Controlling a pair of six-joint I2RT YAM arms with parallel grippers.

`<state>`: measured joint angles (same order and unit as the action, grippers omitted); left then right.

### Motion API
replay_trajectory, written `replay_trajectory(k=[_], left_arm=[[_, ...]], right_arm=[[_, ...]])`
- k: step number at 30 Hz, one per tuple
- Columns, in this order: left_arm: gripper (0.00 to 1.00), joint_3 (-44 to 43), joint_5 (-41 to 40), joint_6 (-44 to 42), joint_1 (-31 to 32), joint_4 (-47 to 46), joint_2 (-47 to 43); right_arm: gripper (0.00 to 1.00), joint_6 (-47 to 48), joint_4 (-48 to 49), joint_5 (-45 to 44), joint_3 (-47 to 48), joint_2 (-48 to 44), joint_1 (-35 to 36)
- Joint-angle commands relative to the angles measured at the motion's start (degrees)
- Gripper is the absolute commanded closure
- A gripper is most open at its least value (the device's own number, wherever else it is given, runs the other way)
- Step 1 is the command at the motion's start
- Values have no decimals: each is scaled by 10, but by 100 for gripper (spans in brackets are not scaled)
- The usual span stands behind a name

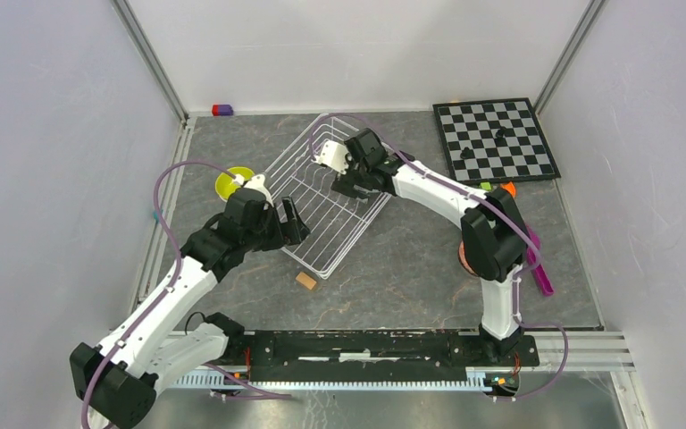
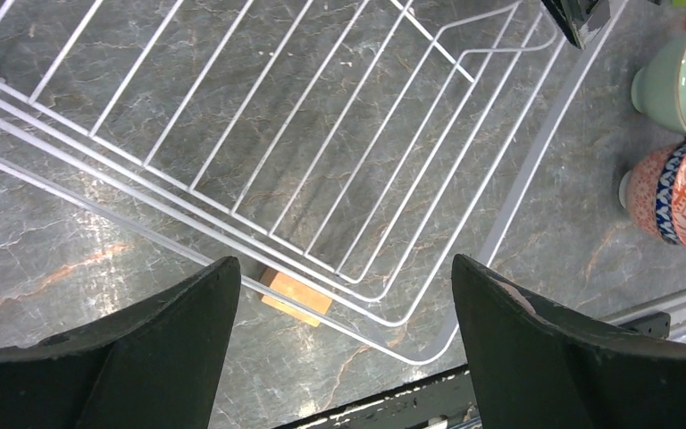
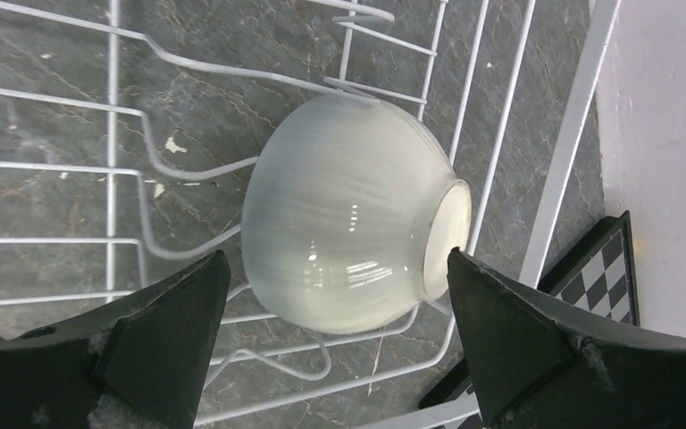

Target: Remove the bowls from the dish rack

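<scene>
Top view: a white wire dish rack (image 1: pixel 339 223) sits diagonally mid-bench (image 1: pixel 411 268), w/ both arms reaching to it.

L pincer (image 2: pixel 344 268) is released, fingers (image 2: pixel 170 349) wide apart w/ nothing btwn them, hanging over the rack's near corner. Just below it, at the rack's rim, lies a small tan block (image 2: pixel 295 297). In the wrist view, two bowls stand on the bench beyond its R-hand finger, outside the rack: a pale green bowl (image 2: pixel 683 80) and, nearer, an orange-pink patterned bowl (image 2: pixel 679 192) w/ a blue band. Behind the L wrist, a yellow-green bowl (image 1: pixel 230 183) stands on the bench beside the rack.

R pincer (image 3: pixel 338 259) is also released, over the rack's far end. Just ahead of its tips a white bowl (image 3: pixel 348 214) lies on its side inside the rack, on the wires, foot turned to the pincer's R. Can't tell if the fingers touch it. Beyond this pincer, a chessboard (image 1: pixel 496 138) lies at the bench's far R corner.
</scene>
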<state>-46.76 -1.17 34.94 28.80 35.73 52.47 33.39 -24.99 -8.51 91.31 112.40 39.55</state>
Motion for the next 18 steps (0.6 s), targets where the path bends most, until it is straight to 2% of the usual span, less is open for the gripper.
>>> replay_trajectory(k=[1,10,11,13,15,18], left_arm=[[6,7,-3,19,-21,-8,5],[6,17,9,16,-43,-26,20],[6,18,9,15,-44,-28,23],[6,17,24,16,-46,-30,26],[6,17,24,16,-48,-32,25],[6,16,28,15,-48,-33,25]], right_arm=[[2,20,-5,-46,42,34,2],[3,37,-23,-80,49,65,3],[5,39,-25,-87,49,66,2],[23,40,-28,-101,51,67,2],[35,34,-15,-112,43,56,2],[48,21,13,-108,22,22,3]])
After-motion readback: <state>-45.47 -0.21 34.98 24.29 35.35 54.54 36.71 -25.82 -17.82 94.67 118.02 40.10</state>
